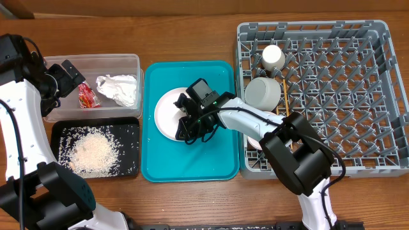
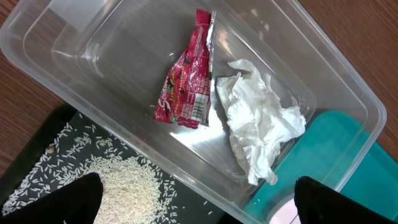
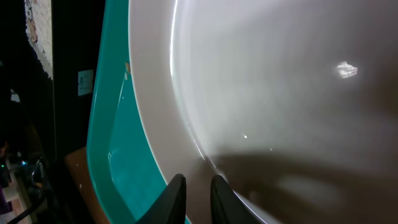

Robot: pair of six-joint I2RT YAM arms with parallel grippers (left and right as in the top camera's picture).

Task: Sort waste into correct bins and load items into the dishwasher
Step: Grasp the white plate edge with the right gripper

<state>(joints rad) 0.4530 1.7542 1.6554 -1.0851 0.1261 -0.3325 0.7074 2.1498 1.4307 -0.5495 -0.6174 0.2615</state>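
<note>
R claw [image 3: 194,194] shut just over plate [image 1: 167,110] rim, L claw [image 1: 65,75] spread wide over tub [image 1: 96,61]; next prob. lift plate & slot it btwn rack [image 1: 358,83] pegs.

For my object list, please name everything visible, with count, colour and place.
dish rack: one, grey, right
cup: one, pale, in rack
bowl: one seen, whitish-grey, in rack
chopsticks: count unclear, wooden, in rack
teal tray: one, centre
plate: one, pale pink, on teal tray
tub: one, clear, upper left
wrapper: one, red, in tub
napkin: one, white, in tub
black tray: one, lower left
rice grains: many, whitish, in black tray
left gripper: open, above tub
right gripper: shut, just over plate
</note>
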